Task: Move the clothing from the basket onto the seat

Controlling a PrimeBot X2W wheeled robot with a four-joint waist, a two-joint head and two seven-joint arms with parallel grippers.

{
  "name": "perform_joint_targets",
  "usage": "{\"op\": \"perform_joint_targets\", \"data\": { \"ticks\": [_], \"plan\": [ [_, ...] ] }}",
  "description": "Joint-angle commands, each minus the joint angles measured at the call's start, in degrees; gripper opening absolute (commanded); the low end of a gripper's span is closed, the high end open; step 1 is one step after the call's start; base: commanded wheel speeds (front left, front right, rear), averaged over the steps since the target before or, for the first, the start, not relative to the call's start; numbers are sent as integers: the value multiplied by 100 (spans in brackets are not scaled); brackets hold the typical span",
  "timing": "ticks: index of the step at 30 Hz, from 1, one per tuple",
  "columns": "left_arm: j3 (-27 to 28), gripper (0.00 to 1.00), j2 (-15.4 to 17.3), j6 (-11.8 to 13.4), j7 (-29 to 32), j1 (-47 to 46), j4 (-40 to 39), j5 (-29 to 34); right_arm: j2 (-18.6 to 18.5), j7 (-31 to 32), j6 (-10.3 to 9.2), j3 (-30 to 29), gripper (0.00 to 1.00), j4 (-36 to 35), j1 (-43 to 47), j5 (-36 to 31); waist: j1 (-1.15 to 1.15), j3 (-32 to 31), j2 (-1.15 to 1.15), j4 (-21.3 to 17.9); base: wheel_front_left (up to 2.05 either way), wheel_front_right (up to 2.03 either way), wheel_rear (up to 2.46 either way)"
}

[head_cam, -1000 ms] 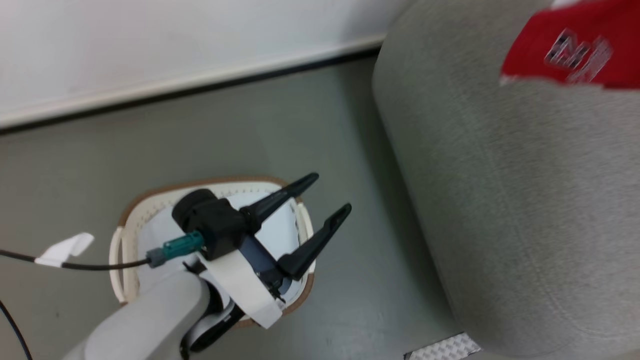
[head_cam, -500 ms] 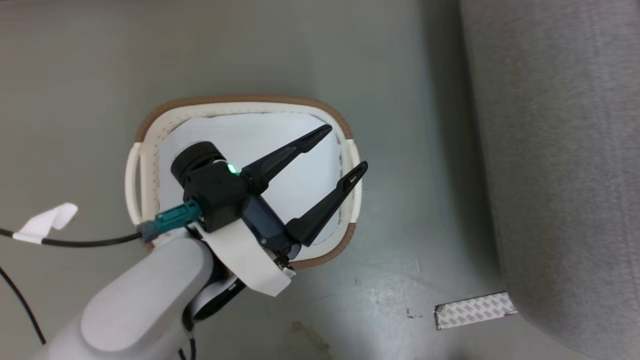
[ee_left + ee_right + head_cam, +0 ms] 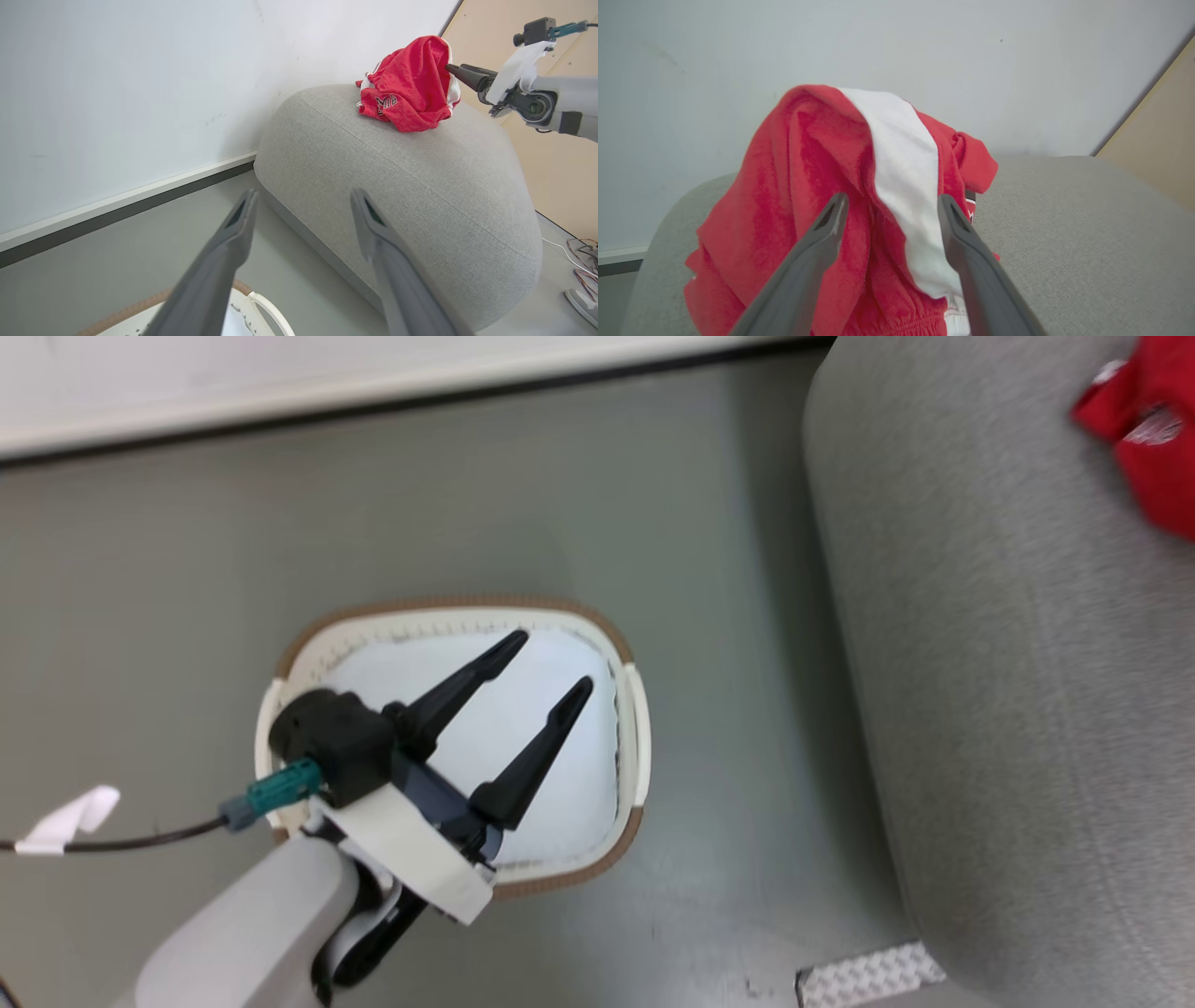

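With the clothing [image 3: 808,163] heaped on the seat [image 3: 1064,224] and the right gripper [image 3: 892,200] with its fingers spread wide around a fold, pinching nothing, it should back straight out without snagging cloth, while the left gripper [image 3: 551,663] hangs open, empty, over the basket [image 3: 630,709].

Grey floor [image 3: 467,504] — basket [image 3: 467,606]; seat [image 3: 1008,709] — clothing [image 3: 1153,457].

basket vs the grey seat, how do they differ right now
The basket is white plastic with a tan rim; the seat is grey woven fabric. The basket is far smaller than the seat. The basket shows a bare pale bottom, while the seat carries the red clothing. Both stand on the grey floor.
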Motion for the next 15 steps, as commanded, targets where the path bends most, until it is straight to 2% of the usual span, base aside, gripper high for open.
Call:
{"op": "perform_joint_targets", "data": {
  "ticks": [1, 7, 10, 15],
  "plan": [
    [100, 100, -28, 49, -38, 248, 108, -85, 130, -17, -14, 43, 100, -318, 313, -29, 0, -571, 0, -168, 0, 0, 0],
    [705, 100, -342, 100, -45, 1037, 327, -17, 412, -9, -14, 126, 100, -1728, 1555, -175, 0, -1533, 0, -146, 0, 0, 0],
    [1186, 100, -573, 115, -46, 1483, 416, 101, 654, -7, -14, 93, 100, -2463, 2224, -223, 0, -1927, 0, -78, 0, 0, 0],
    [1885, 100, -921, 45, -47, 2228, 578, 461, 1105, -8, -14, 119, 100, -3308, 3260, -431, 0, -2519, 0, 124, 0, 0, 0]
  ]
}}
